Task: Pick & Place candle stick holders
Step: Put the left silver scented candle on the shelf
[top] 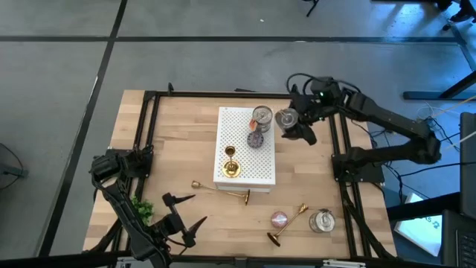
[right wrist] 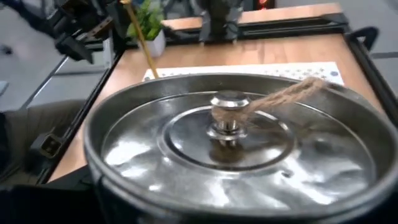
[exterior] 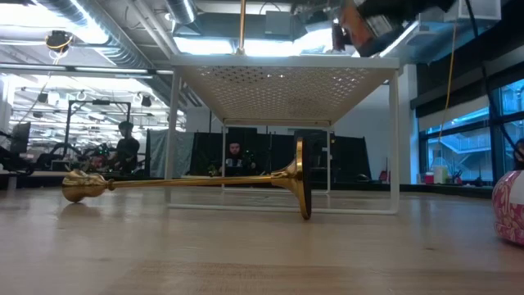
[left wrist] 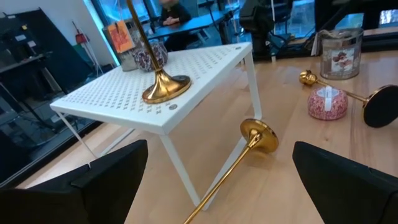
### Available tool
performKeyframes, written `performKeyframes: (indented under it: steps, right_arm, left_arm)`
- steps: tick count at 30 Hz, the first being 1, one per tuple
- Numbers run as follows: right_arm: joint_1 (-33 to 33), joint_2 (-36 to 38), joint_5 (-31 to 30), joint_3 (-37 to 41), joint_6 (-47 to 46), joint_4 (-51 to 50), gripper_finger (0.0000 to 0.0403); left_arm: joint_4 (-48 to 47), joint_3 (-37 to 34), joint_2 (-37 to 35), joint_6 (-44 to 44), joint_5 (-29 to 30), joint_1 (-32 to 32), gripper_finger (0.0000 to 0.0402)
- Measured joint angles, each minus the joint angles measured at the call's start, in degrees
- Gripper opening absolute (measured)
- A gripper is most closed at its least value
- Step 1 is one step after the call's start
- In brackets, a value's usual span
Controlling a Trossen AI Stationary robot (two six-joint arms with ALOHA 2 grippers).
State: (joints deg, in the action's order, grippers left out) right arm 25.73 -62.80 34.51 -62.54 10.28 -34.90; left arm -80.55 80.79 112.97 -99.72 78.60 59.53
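Right gripper (top: 296,125) clamps a silver tin (top: 286,117) just off the white rack's (top: 245,160) far right corner; left gripper (top: 181,216) waits, jaws apart, at the near left.

One gold holder (top: 231,165) stands upright on the rack, nearer than the held tin. A second holder (top: 221,190) lies on its side just ahead of the left gripper, against the rack's near edge. A third holder (top: 288,223) lies well to the left gripper's right, between a pink disc (top: 279,219) and another tin (top: 322,220).
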Motion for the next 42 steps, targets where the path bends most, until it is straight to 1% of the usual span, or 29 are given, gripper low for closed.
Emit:
performKeyframes:
  steps: [4, 10, 15, 18, 22, 25, 29, 32, 38, 42]
  right_arm:
    - [0.9, 5.3, -3.6, 8.4, -3.1, 9.0, 0.0346]
    - [1.7, 11.5, -10.1, 18.7, -7.2, 21.1, 0.0346]
    - [2.7, 13.8, -12.9, 27.3, -11.0, 33.9, 0.0346]
    - [3.4, 13.8, -16.0, 30.2, -11.6, 37.5, 0.0346]
    - [3.7, 13.8, -17.1, 31.3, -11.5, 40.7, 0.0346]
    - [3.7, 13.4, -15.4, 31.4, -11.3, 41.8, 0.0346]
    - [3.7, 12.1, -15.0, 31.4, -9.8, 42.8, 0.0346]
    - [3.7, 9.9, -14.3, 31.4, -8.9, 43.9, 0.0346]
    - [3.7, 3.9, -9.0, 31.4, -8.3, 50.2, 0.0346]
    - [3.7, 1.1, -8.8, 31.4, -8.1, 53.5, 0.0346]
  left_arm:
    - [-0.1, 0.0, 0.0, 0.0, 1.7, 0.0, 0.04]
    - [-0.2, 0.0, 0.0, 0.0, 1.9, 0.0, 0.04]
    - [-0.1, 0.0, 0.0, 0.0, 1.9, 0.0, 0.04]
    - [0.0, 0.0, 0.0, 0.0, 2.0, 0.0, 0.04]
    - [0.0, 0.0, 0.0, 0.0, 2.3, 0.0, 0.04]
    - [-0.1, 0.0, 0.0, 0.0, 2.6, -0.1, 0.04]
    - [-0.1, 0.0, 0.0, 0.0, 2.8, -0.4, 0.04]
    - [-0.1, 0.0, 0.0, 0.0, 2.9, -0.8, 0.04]
    - [-0.2, 0.0, 0.0, 0.0, 2.8, -2.0, 0.04]
    - [-0.1, 0.0, 0.0, 0.0, 2.8, -2.6, 0.04]
